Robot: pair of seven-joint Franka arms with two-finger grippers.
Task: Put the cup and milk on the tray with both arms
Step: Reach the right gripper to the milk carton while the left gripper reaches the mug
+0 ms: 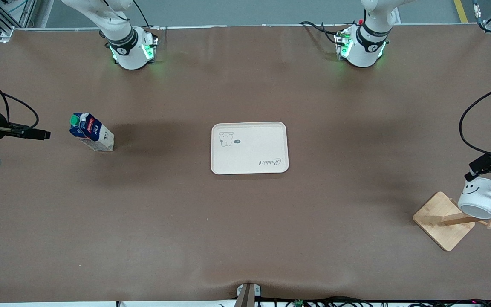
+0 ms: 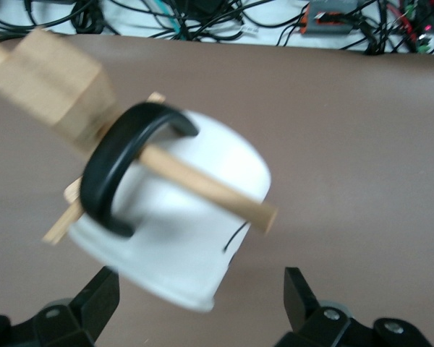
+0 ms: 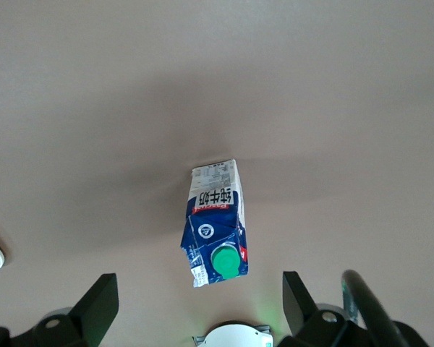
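Two open pincers, left pincer (image 2: pixel 195 303) by glossy round cup (image 2: pixel 181 217), right pincer (image 3: pixel 195 307) over gabled carton milk (image 3: pixel 215 220)

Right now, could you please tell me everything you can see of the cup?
The cup is a white, glossy-looking mug with a black handle and a black smiley face. It hangs tilted, base toward the table's front edge, its handle hooked over a peg of the wooden stand at the left arm's end of the table. The open left gripper flanks it without touching.
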